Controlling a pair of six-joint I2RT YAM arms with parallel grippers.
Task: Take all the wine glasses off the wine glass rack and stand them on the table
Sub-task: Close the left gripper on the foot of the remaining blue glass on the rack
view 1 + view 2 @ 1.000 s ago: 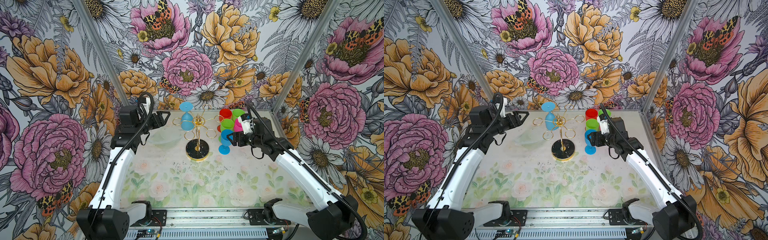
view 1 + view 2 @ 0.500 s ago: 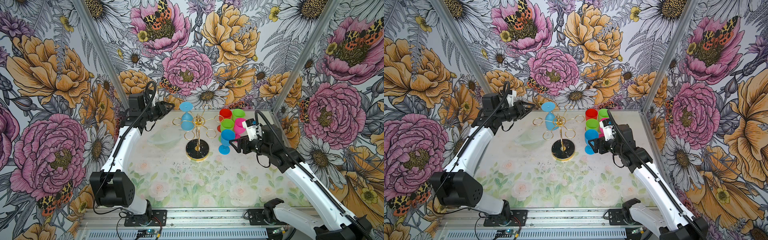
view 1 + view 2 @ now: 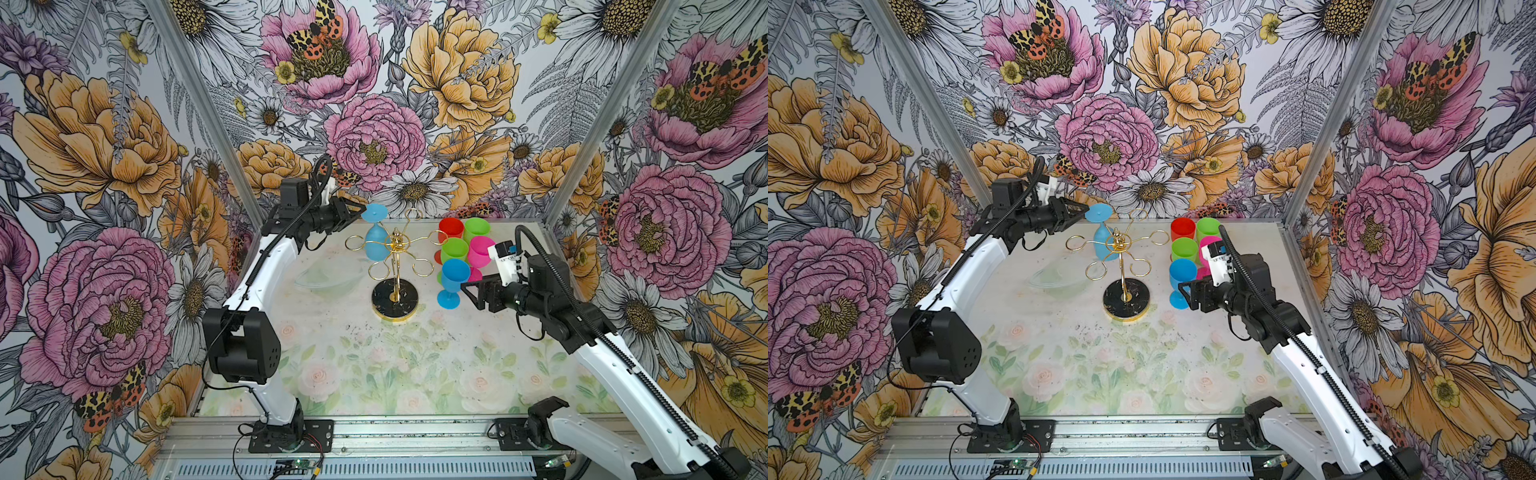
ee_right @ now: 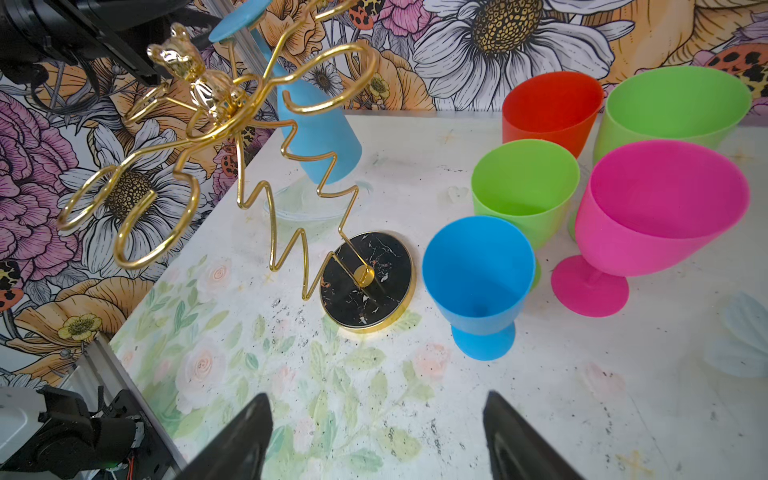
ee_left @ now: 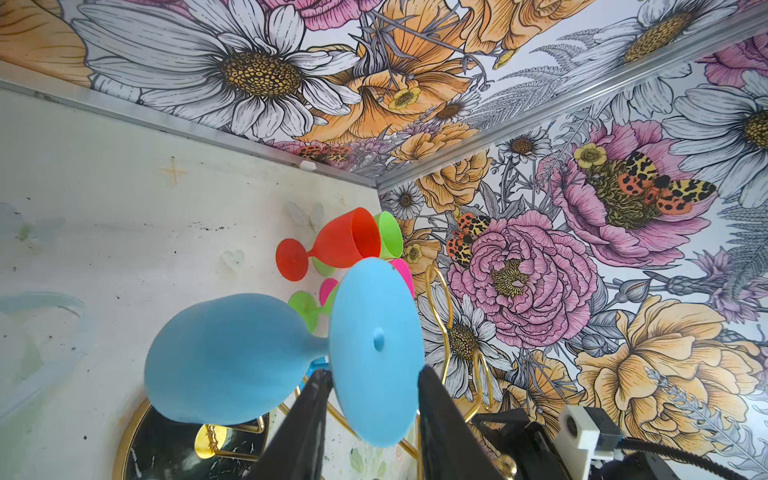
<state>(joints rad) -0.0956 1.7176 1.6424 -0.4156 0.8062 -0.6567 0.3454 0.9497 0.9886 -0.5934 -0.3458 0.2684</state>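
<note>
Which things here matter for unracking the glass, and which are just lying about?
Job: wine glass rack, hanging blue wine glass, left gripper at its foot.
Lying about: red glass, far green glass, near green glass, pink glass, upright blue glass.

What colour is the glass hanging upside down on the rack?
Blue, the hanging wine glass; clearest in the left wrist view.

light: bright, even, diffuse | shadows: faint | glare: glints on wine glass rack [image 4: 365,286] | wrist views: edges bowed
</note>
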